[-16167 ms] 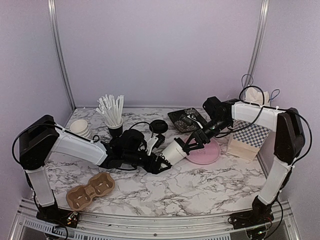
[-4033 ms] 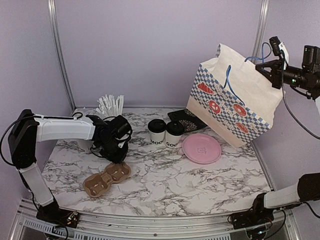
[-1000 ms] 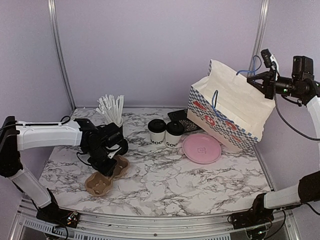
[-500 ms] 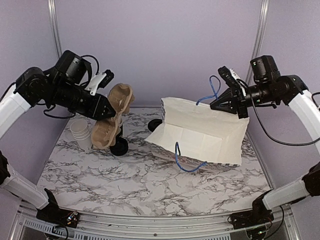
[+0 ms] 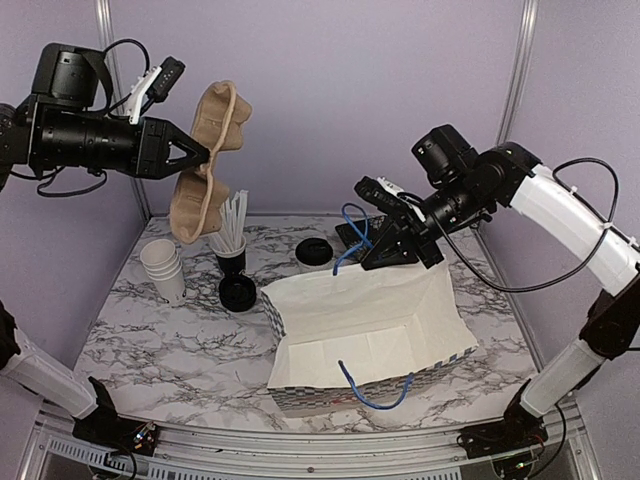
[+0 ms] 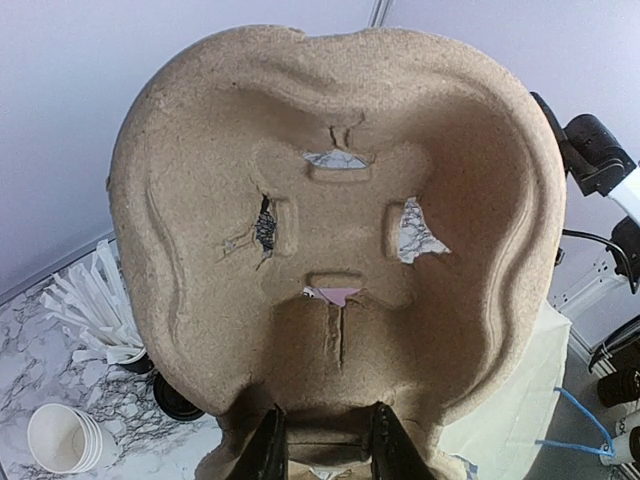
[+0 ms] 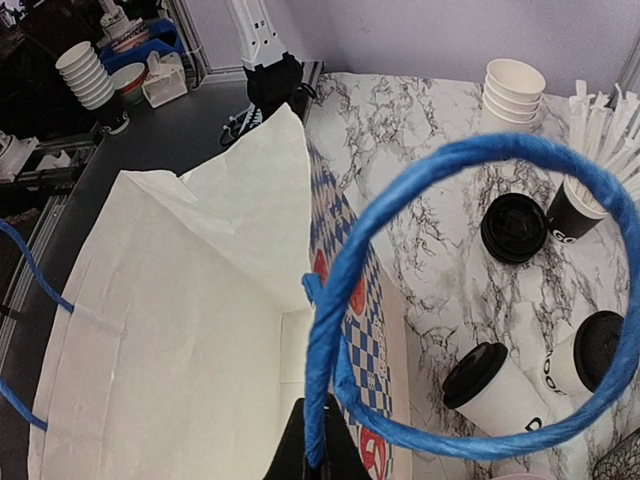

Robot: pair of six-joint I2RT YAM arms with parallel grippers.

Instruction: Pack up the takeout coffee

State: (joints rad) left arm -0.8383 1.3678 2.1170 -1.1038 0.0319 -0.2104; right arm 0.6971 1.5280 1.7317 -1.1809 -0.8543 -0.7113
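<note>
1. Brown pulp carrier [image 5: 205, 160] hangs high at the far left, turned on edge. The left gripper [image 5: 197, 157] is clenched on its narrow middle. The wrist view shows both fingers [image 6: 268, 452] pinching the bridge between the two wells.
2. Beneath it on the marble table [image 5: 150, 340] stand a stack [image 5: 163, 268] of plain cups and a black cup of straws [image 5: 231, 225]. Both are apart from the bag.
3. The paper bag [image 5: 370, 325] fills the middle. Its mouth gapes upward and toward the near side, and the white inside shows.
4. The coffee is two lidded cups [image 7: 515, 408]. They sit on the table just beside the bag's far, checkered wall, in neither the carrier nor the bag. The overhead view mostly hides them.
5. The right gripper [image 5: 380, 238] is clenched on the bag's blue handle [image 5: 348, 230] and lifts the far rim.
6. The step looks like readying the bag and carrier for loading. To do it well, the right arm should hold the handle taut and steady so the mouth does not fold shut.
7. The left arm should level the carrier before lowering it, wells facing up. It should go down through the widest part of the opening, clear of the near handle and the straws.
</note>
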